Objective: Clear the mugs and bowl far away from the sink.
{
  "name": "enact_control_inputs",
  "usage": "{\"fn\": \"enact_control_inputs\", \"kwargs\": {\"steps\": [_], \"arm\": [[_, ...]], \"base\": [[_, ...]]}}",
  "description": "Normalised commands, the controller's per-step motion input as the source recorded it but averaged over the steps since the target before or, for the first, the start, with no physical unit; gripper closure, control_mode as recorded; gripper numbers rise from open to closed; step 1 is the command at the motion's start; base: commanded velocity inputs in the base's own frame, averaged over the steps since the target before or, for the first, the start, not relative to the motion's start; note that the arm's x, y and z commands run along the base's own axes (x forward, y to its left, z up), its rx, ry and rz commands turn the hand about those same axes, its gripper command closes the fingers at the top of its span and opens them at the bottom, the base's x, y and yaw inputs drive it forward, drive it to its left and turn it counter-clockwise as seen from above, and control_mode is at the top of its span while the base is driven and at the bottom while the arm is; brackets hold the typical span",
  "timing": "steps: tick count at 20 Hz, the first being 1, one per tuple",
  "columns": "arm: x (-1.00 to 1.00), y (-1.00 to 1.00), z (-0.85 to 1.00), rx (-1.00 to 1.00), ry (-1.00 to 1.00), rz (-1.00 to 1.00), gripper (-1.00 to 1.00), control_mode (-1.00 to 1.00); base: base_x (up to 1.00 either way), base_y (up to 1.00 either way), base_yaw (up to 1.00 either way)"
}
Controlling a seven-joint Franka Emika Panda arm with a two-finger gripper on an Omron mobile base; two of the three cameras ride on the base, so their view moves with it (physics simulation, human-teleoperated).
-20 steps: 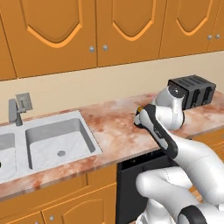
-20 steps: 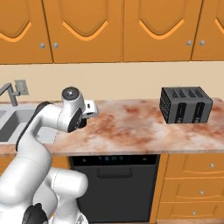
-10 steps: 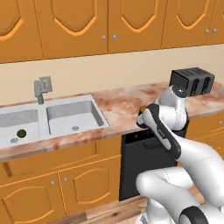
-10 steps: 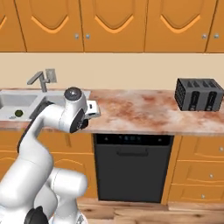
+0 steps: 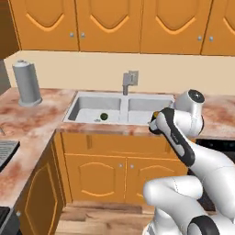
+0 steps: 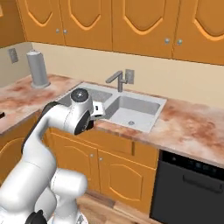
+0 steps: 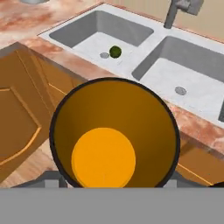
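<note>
Orange-lined black mug [image 7: 114, 133], clamped in the gripper [image 7: 114, 181], hangs over the sink's [image 7: 144, 61] front counter edge.

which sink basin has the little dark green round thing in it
The left basin, on the side toward the grey canister. The small green ball sits beside its drain; the right basin, holds nothing but its drain.

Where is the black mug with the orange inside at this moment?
The black mug is held in the gripper, low and central in the hand view, in front of the counter edge by the sink. The left base view shows it near the right basin.
</note>
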Motion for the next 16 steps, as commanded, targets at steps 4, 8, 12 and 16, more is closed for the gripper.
{"fn": "enact_control_inputs", "kwargs": {"steps": [4, 8, 12, 16], "arm": [[0.00, 0.00, 0.00, 0.00, 0.00, 0.00, 1.00, 1.00], [0.00, 0.00, 0.00, 0.00, 0.00, 0.00, 1.00, 1.00], [0.00, 0.00, 0.00, 0.00, 0.00, 0.00, 1.00, 1.00], [0.00, 0.00, 0.00, 0.00, 0.00, 0.00, 1.00, 1.00]], "base": [[-0.21, 0.51, 0.79], [-0.44, 0.24, 0.83], [-0.66, 0.02, 0.84], [-0.62, 0.00, 0.81]]}}
